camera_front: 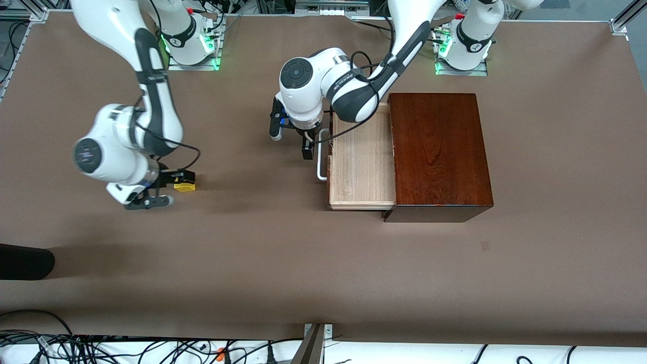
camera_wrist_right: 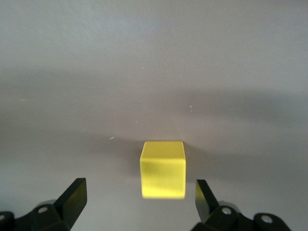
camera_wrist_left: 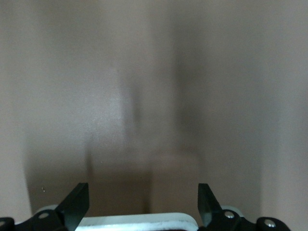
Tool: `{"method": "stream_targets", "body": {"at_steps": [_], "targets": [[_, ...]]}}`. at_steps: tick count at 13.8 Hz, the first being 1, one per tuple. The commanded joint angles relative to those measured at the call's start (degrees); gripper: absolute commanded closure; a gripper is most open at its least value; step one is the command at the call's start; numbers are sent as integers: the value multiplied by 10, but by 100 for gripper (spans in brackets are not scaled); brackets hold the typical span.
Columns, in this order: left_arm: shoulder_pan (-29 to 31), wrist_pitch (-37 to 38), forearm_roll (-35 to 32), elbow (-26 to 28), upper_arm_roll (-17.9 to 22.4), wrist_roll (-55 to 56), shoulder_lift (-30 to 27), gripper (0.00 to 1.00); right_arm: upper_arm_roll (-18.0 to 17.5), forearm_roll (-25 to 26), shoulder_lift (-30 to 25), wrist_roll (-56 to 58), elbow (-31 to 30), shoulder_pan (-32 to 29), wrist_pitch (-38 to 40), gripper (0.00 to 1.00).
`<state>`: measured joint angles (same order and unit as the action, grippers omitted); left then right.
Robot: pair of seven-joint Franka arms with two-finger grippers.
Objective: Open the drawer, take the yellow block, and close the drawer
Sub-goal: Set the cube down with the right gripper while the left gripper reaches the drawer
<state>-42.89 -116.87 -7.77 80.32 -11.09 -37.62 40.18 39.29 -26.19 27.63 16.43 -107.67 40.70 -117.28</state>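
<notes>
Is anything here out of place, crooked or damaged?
Nothing stands out. The drawer stands pulled out straight and empty, and the yellow block sits squarely on the table below the right gripper's open fingers.

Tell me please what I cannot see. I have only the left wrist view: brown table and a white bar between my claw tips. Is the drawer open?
Observer: Yes. The drawer stands pulled out of the wooden box. The white bar is its handle, and your left claw is open at it.
Operator: Is the yellow block inside?
Observer: No. The yellow block sits on the table, toward the right arm's end.
Operator: Does the right claw hold it?
Observer: No. The right claw is open above the block.
</notes>
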Motion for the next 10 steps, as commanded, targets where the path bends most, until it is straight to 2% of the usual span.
{"method": "stream_targets", "body": {"at_steps": [1,4,6,8,10], "targets": [[-5,13,-15,-24,11,-15,2,0,44,8,-5,-27,95,2,130,0],[4,37,-17,-19,15,-15,-9,0,73,53,-5,-56,230,1,269,0],[8,63,-17,-19,16,-14,-13,0,86,75,-5,-55,294,0,326,0],[14,84,-18,-18,16,-14,-17,0,101,92,-14,-51,334,0,365,0],[15,104,-18,-17,19,-14,-18,0,107,93,-41,-53,340,0,400,0]]}}
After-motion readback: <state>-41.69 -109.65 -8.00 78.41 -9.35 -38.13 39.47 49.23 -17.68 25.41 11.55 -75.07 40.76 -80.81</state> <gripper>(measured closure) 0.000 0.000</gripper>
